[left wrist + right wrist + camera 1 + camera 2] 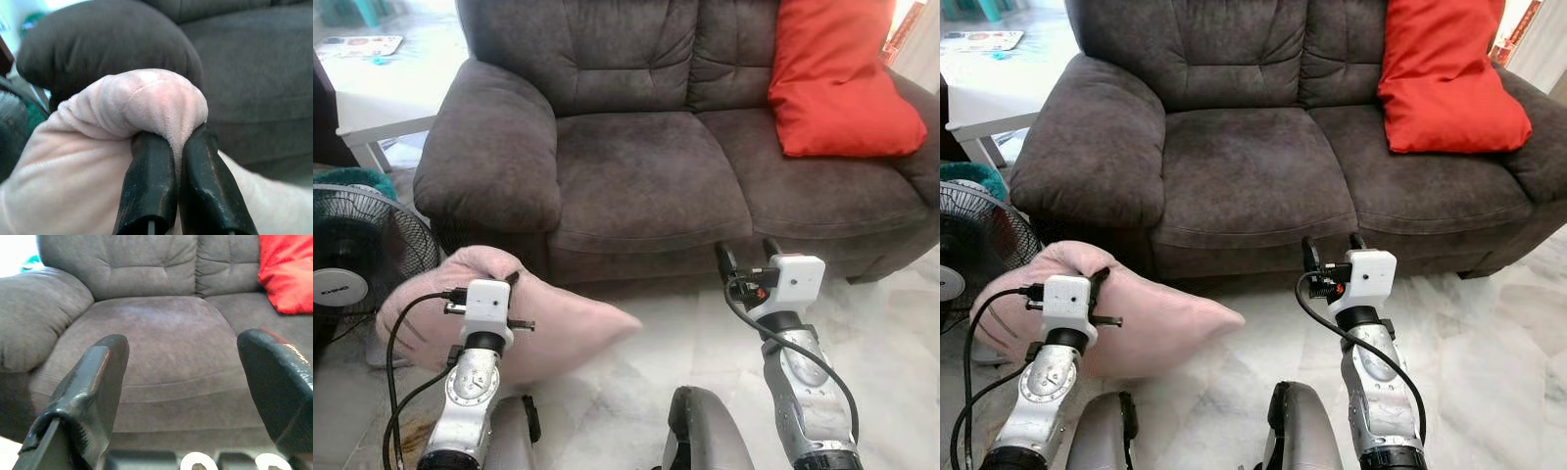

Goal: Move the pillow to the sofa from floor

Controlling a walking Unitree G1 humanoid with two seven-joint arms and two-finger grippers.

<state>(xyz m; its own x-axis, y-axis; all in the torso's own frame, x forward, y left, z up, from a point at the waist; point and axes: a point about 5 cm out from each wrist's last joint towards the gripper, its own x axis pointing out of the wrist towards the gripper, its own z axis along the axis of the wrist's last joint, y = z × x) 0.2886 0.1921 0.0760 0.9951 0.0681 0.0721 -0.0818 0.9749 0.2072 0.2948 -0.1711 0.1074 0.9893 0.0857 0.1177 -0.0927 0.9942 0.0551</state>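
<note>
now | pink pillow (548,328) held off floor, just before sofa (646,176) armrest | left gripper (178,147) clamped on a bunched corner — soft, light, likely droopy | right gripper (744,257) spread, empty — before sofa front

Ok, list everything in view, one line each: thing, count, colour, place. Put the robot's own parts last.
Sofa: one, dark grey-brown, straight ahead.
Red cushion: one, red, leaning in the sofa's right corner.
Pink pillow: one, pale pink, low by the sofa's left arm, pinched at a corner.
Fan: one, black grille, on the floor at far left.
Floor: pale marble tiles.
Left gripper: fingers shut on the pink pillow.
Right gripper: fingers open, before the sofa's seat, holding nothing.
</note>
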